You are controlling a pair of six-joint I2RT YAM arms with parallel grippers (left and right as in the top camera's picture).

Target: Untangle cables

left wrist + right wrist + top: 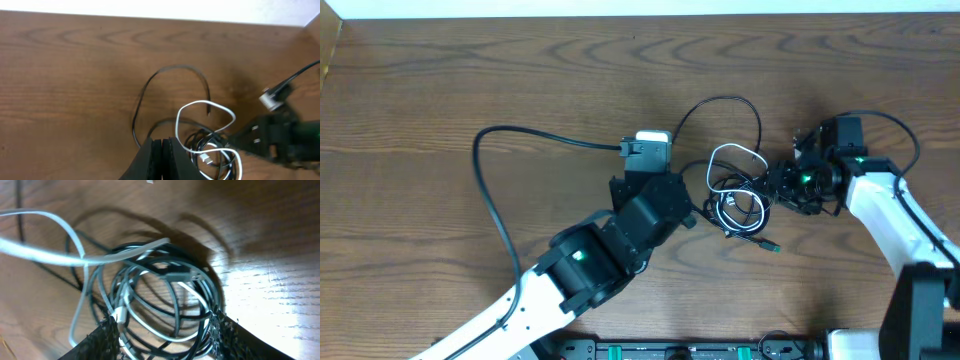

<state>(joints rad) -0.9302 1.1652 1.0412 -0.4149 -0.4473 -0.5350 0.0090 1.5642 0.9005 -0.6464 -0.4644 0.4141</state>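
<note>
**A:** How far along is the untangling?

**B:** Barely begun, I'd judge. Nearest the near edge, one dark plug end lies out on its own, but its wire runs straight back into the knot.

**A:** And the left pincer?

**B:** The left pincer sits just beside the cables, on their left, fingers pressed together. A black strand passes its tip, but I cannot tell whether it is pinched.

**A:** Where's the heap itself?

**B:** Right of the middle of the surface, about midway between the near and far edges. Thin black wires are wound into a tight coil several turns deep, with a pale one threaded through. The right pincer comes in from the right-edge side and is spread wide. It has a finger on either side of the coil and grips nothing.

**A:** Beyond that?

**B:** The white cable rises out of the coil in a loop on the far side. Further toward the far edge a black loop arcs free and ends in a bare tip. Only those stretches stand clear. No cable is separate yet, so nearly all the work is left.
</note>
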